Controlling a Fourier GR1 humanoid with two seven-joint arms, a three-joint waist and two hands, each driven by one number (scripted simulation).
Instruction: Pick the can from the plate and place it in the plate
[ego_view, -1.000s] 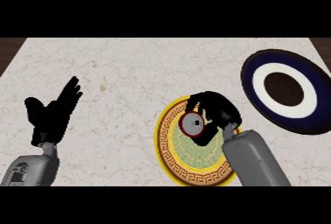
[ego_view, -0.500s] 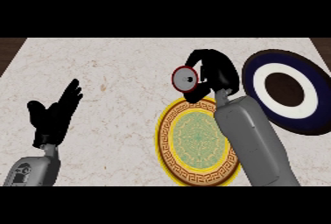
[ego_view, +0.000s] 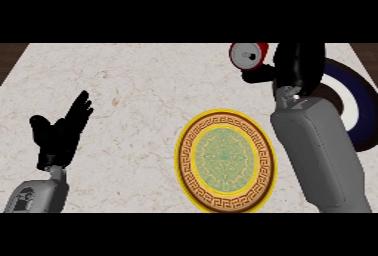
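Head view: right hand (ego_view: 295, 65) grips can (ego_view: 247, 55) at its left.

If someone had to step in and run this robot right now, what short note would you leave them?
Right robot hand: curled round the red cylindrical can, held above the counter near the far edge.
Left robot hand: open, resting at the left.
Yellow-rimmed patterned round plate: holds nothing; the can is off it.
Dark blue and white round plate: at the right, partly behind the forearm.
Left: set the can on the blue plate.
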